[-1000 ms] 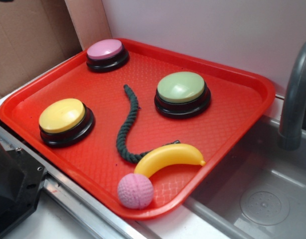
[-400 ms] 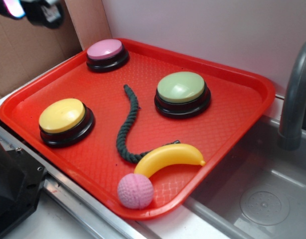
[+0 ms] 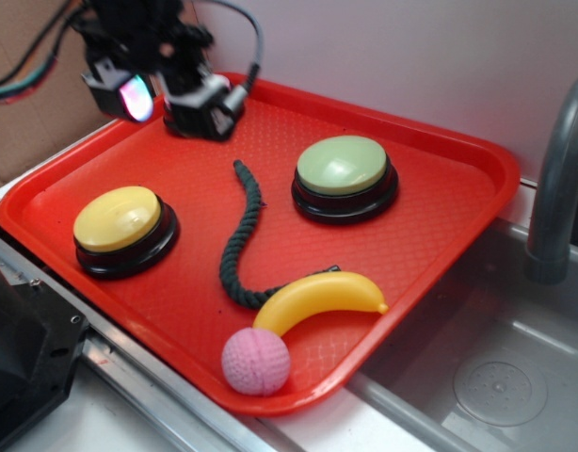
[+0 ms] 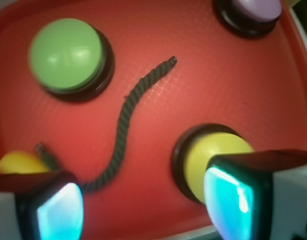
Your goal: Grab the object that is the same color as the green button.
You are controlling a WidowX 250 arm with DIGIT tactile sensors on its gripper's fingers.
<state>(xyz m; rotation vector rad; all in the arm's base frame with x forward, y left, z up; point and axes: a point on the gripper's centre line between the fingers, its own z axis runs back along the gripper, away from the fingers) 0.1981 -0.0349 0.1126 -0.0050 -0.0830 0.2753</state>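
**Three buttons, one rope, claw up top left**

Three push buttons sit on the red tray [image 3: 458, 202]. Green button [image 3: 343, 166] is right of centre in the exterior view, yellow button [image 3: 118, 219] at left, and the pink button [image 4: 255, 9] shows only in the wrist view, upper right corner, partly cut off by the frame edge.

Dark green rope [image 3: 240, 237] lies mid-tray in a loose S-curve, between the yellow and green buttons, touching neither. Its top end points toward the upper left of the frame; its bottom end tucks under the yellow banana [image 3: 319, 298] near the lower centre. Pink ball [image 3: 256, 362] sits just beside the banana, close to the tray's near rim.

Gripper [image 3: 171, 94] hangs in the upper left of the exterior frame, above the tray's far corner, well apart from the rope. Its fingers [image 4: 58, 210] glow cyan in the wrist view, bottom left and bottom right, w/ a wide gap between them, so the jaws are spread and hold nothing. Wrist pic is a bit blurred.

Grey faucet [image 3: 557, 188] stands at the right edge, over a metal sink [image 3: 496, 377] at lower right.
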